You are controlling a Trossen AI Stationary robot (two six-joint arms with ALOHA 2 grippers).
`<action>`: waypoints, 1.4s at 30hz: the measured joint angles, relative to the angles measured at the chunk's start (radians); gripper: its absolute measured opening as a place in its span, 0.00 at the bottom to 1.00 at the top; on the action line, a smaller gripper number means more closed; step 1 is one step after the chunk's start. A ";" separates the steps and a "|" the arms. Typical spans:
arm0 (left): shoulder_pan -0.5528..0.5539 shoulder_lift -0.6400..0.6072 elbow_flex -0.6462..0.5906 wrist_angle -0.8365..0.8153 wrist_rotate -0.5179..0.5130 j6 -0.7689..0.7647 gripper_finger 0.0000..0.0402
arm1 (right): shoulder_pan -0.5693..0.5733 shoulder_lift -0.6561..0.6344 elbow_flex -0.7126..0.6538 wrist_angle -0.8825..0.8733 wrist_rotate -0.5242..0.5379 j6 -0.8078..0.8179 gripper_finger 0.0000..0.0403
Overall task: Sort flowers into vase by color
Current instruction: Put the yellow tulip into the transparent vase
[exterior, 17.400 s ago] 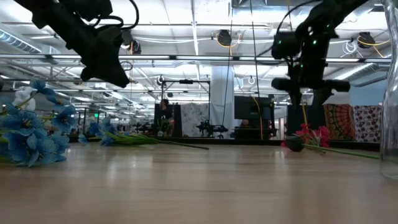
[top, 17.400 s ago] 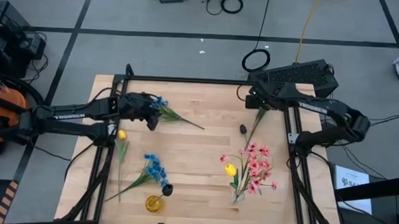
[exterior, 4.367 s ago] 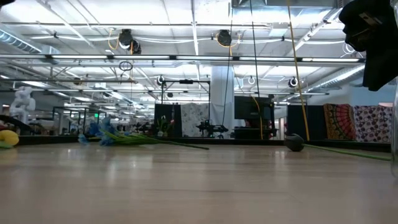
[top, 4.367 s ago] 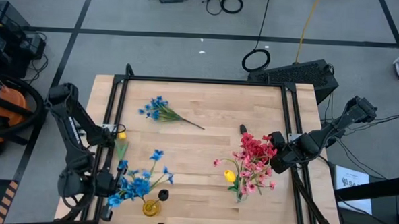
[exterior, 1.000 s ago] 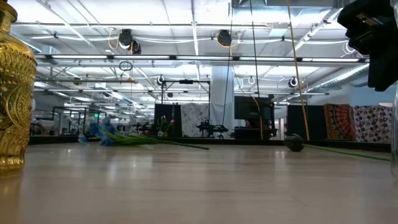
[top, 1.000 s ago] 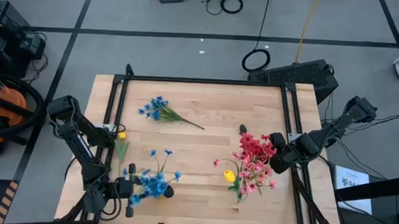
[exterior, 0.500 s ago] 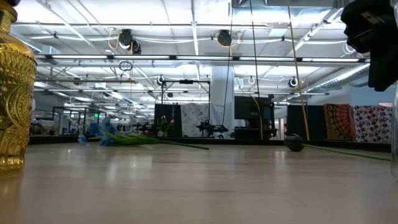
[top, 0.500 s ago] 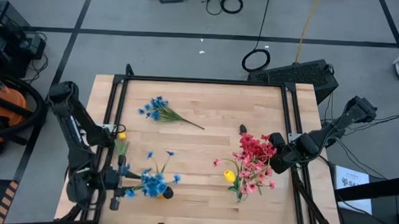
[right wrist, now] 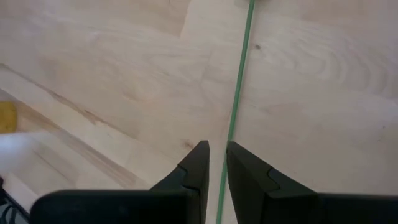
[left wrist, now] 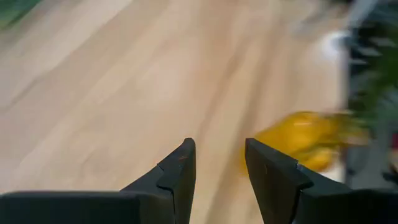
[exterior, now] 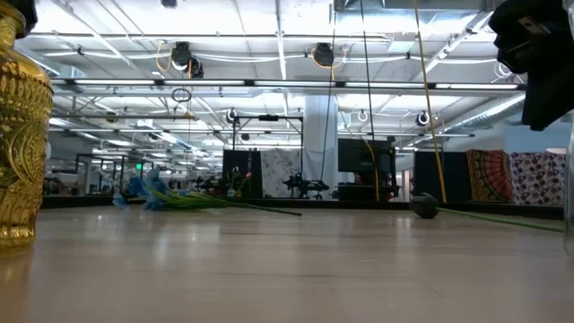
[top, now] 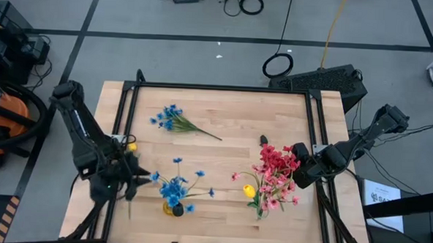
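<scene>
Several blue flowers [top: 175,191] stand in a gold vase [exterior: 18,135] near the table's front. My left gripper [top: 131,180] hovers open and empty to the left of them; a blurred yellow bud [left wrist: 298,140] lies beyond its fingers [left wrist: 180,168]. A second blue sprig [top: 171,118] lies flat at the far left. Red flowers [top: 273,160] hang beside my right gripper [top: 300,169], which is shut on their stem, above pink flowers [top: 276,191] and a yellow bud [top: 249,189]. My right gripper pinches the thin green stem [right wrist: 231,134] of the red flowers between its two fingers. The fingers slant down toward the table, and the stem runs on past their tips along them. The blossoms [top: 272,158] sit to the gripper's left, above the table.
A yellow bud [top: 132,146] lies by the left rail. A dark bud [top: 263,140] on a stem lies mid-table on the right. A black frame [top: 221,89] borders the wooden table. The edge of a clear vase [exterior: 568,179] shows at the front right.
My left gripper has drawn back from the gold vase, gone toward the table's far edge and rolled about its own axis, staying open. The blue flowers stay in the vase, their blossoms spread a little wider.
</scene>
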 joint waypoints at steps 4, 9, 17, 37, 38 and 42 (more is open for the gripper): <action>0.076 -0.014 0.000 -0.186 0.181 -0.228 0.36 | 0.000 0.000 0.000 0.000 0.032 -0.014 0.12; 0.170 -0.015 0.000 -0.325 0.410 -0.460 0.36 | 0.000 0.000 0.000 -0.007 0.032 -0.022 0.12; 0.312 -0.006 -0.004 -0.358 0.640 -0.698 0.36 | 0.000 0.000 0.000 -0.007 0.033 -0.074 0.12; 0.473 0.290 -0.011 -0.315 0.918 -0.710 0.36 | 0.000 0.000 0.000 -0.007 0.034 -0.257 0.12; 0.475 0.307 -0.011 -0.311 0.918 -0.707 0.36 | 0.000 0.000 0.000 -0.008 0.034 -0.265 0.12; 0.476 0.366 -0.011 -0.311 0.916 -0.711 0.36 | 0.000 0.000 0.000 -0.007 0.034 -0.297 0.12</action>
